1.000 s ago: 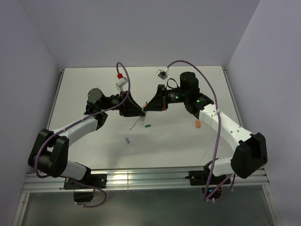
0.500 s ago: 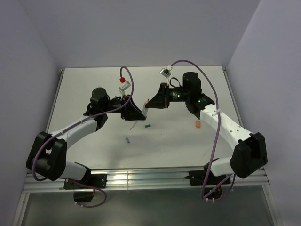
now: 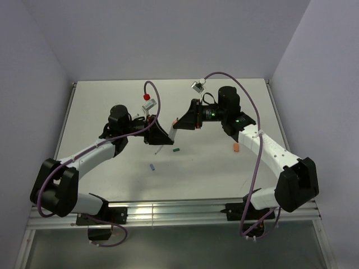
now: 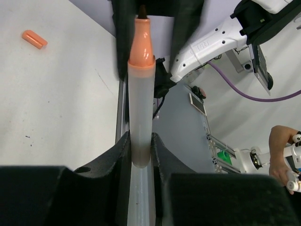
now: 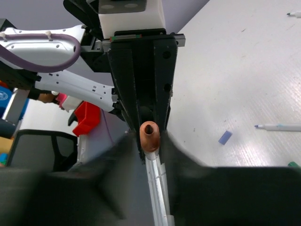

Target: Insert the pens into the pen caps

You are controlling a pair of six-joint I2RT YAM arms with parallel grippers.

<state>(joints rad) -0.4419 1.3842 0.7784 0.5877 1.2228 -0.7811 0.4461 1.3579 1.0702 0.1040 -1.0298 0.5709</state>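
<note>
White tabletop [image 3: 101, 101] lies under both my arms. My left arm [image 3: 92, 151] and right arm [image 3: 269, 148] meet above its middle. Both wrists have turned a little since a second ago, though over the last half second almost nothing has shifted. My left gripper [image 4: 140, 141] is clenched on the barrel of the thick translucent pen [image 4: 140, 103]. The pen is off the table and, seen from overhead, points between 12 and 1 o'clock toward my right gripper [image 3: 178, 124]. Those jaws are opening around the pen's orange end [image 4: 141, 44], which sits loosely between my fingertips with the dark nib facing the right wrist camera. A second ago the two grippers stood tip to tip; now a stretch of pale barrel shows between them. On the table a thin pen [image 5: 280, 127] lies flat. The orange cap [image 3: 236, 148] is at 3 o'clock from the held pen, the blue cap [image 3: 151, 166] at 7 o'clock and the green cap [image 3: 175, 150] at 6 o'clock. All three caps lie where they lay before.
</note>
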